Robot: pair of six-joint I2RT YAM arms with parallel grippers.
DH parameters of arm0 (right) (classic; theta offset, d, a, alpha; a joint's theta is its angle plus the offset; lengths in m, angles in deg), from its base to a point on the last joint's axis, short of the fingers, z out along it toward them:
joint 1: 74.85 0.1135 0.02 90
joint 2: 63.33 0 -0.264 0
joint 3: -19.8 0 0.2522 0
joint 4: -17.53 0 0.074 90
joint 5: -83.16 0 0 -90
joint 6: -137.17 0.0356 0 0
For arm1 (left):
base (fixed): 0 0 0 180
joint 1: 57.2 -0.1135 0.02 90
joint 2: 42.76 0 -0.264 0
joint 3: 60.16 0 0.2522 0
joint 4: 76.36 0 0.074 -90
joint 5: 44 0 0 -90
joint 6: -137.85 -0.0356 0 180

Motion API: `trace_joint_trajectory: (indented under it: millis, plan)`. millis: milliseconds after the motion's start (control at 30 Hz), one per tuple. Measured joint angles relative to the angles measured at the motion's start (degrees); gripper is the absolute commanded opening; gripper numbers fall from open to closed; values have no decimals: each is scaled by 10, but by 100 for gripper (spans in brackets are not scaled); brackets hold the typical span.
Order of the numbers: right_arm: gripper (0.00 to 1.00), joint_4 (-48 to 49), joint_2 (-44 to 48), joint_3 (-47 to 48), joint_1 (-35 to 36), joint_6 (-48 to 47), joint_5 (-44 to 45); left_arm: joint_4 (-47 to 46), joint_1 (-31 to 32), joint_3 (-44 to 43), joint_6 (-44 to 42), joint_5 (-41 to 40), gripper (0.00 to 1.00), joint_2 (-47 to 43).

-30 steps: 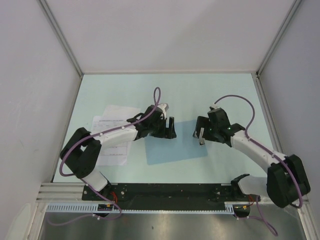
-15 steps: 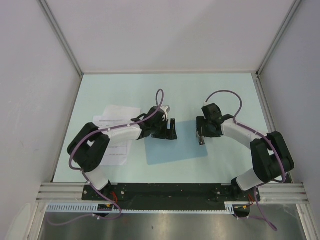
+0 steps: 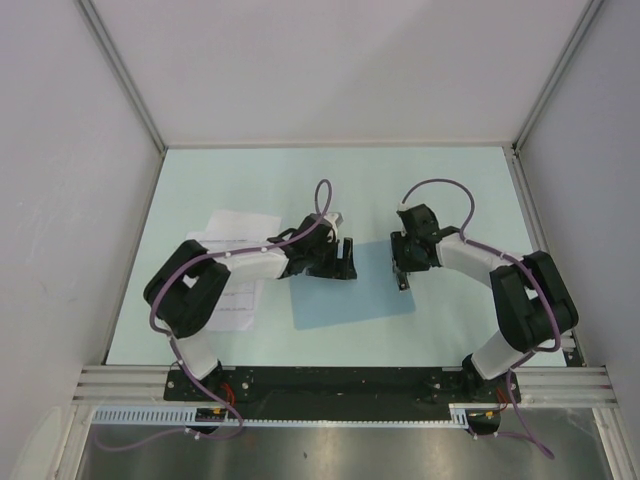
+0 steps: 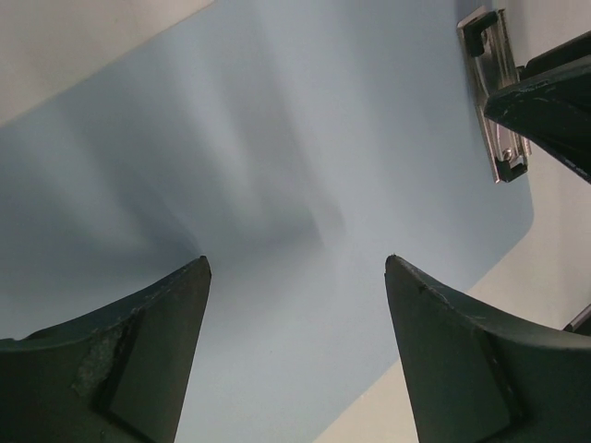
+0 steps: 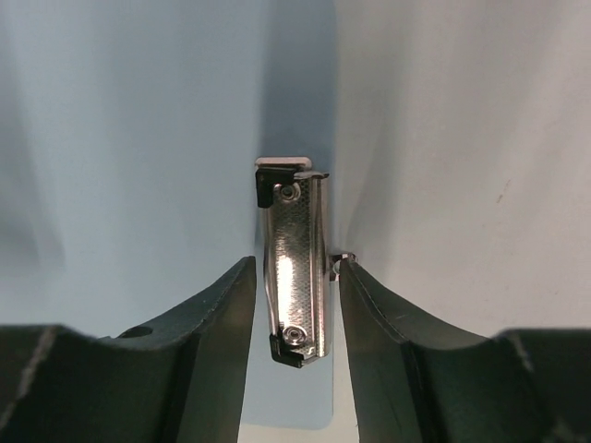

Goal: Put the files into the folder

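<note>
The folder [image 3: 352, 296] is a flat pale-blue sheet lying mid-table, with a metal clip [image 3: 402, 281] on its right edge. My left gripper [image 3: 341, 262] hangs open over the folder's left part [image 4: 277, 185], nothing between its fingers [image 4: 297, 263]. My right gripper [image 5: 295, 262] straddles the clip [image 5: 294, 277]. Its right finger touches the clip's wire tab, and a thin gap remains on the left side. The files [image 3: 232, 226], white printed sheets, lie at the left, partly under my left arm.
The pale mint tabletop [image 3: 430, 190] is walled by grey panels at the back and both sides. A black base rail [image 3: 330, 380] runs along the near edge. In the left wrist view, the right gripper's dark finger [image 4: 549, 101] sits beside the clip [image 4: 494, 101].
My right gripper has narrowed around the clip while its arm folded in toward the base. The left gripper stayed open and moved slightly lower over the folder.
</note>
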Motion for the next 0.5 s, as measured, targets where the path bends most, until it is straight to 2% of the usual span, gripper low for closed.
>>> trace_joint_trajectory:
  millis: [267, 500]
  plan:
    - [43, 0, -7, 7, 9, 2, 31, -23, 0, -23, 0, 13, 83, 25]
    - [43, 0, -25, 13, 21, 12, 61, -4, 0, -23, -1, 14, 84, 15]
